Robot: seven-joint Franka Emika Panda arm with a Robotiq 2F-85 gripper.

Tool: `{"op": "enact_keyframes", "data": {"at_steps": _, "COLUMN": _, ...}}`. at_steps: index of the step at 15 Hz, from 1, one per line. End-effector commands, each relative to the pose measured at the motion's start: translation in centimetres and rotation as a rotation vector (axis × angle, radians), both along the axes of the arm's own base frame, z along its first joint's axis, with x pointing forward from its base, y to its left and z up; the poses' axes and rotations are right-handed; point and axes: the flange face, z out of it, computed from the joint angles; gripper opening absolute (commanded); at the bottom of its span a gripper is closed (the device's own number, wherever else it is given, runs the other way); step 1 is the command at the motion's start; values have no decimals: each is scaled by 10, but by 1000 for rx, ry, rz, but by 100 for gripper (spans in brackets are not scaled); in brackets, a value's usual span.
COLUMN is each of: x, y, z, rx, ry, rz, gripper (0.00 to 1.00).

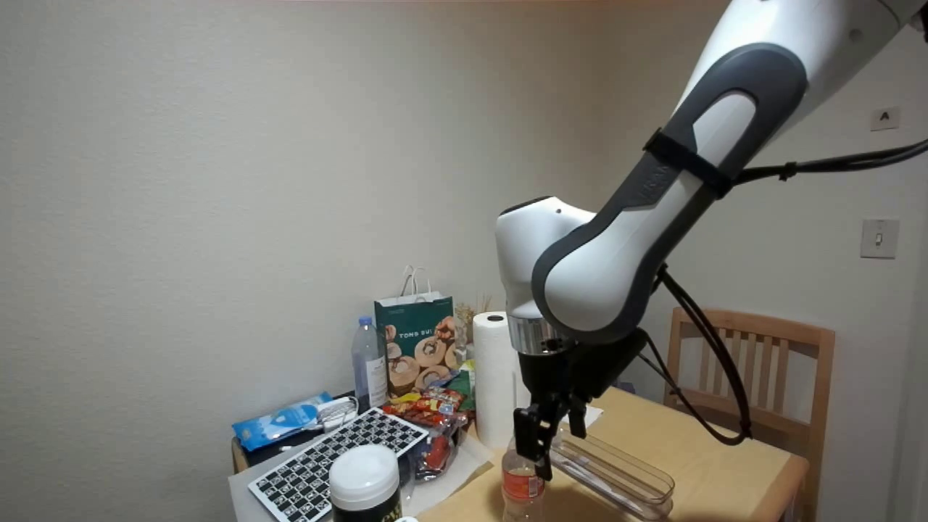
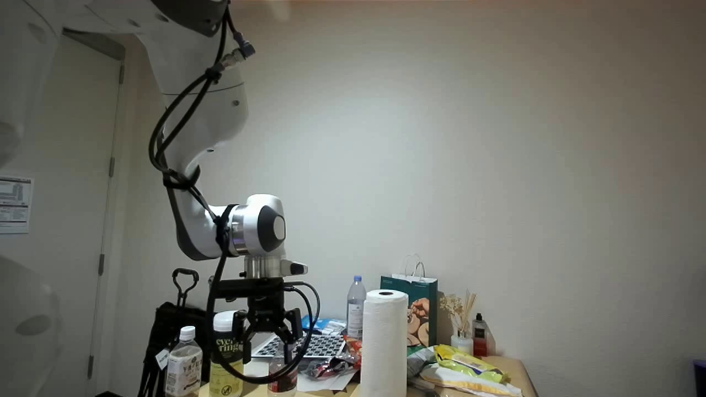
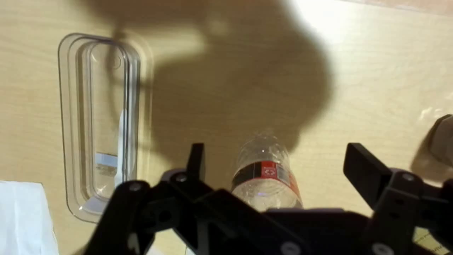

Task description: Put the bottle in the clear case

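Bottle (image 3: 264,173) is showing low in the wrist view, framed by our wide-spread tool (image 3: 277,161), presumably because we are planning a grasp, the clear case (image 3: 101,120) lying left.

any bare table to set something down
Yes: in the wrist view, shadowed tabletop between the clear case and the red-labelled bottle; in an exterior view, the stretch from that case toward the wooden chair. Crowded: around the paper towel roll, snack bags and checkered board.
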Motion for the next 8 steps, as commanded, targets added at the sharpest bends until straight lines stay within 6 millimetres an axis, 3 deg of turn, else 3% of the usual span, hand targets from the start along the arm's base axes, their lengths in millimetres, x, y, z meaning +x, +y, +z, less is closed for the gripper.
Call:
{"op": "enact_keyframes", "data": {"at_steps": 1, "x": 24, "y": 3, "z": 0, "rx": -58, "ry": -129, "rz": -17, "gripper": 100}}
{"op": "enact_keyframes", "data": {"at_steps": 3, "x": 28, "y": 2, "z": 13, "rx": -108, "ry": -215, "rz": -50, "gripper": 100}}
{"op": "enact_keyframes", "data": {"at_steps": 4, "x": 25, "y": 0, "z": 6, "rx": -79, "ry": -146, "rz": -27, "gripper": 100}}
{"op": "enact_keyframes", "data": {"at_steps": 8, "x": 27, "y": 4, "z": 4, "rx": -51, "ry": -144, "rz": -14, "gripper": 100}}
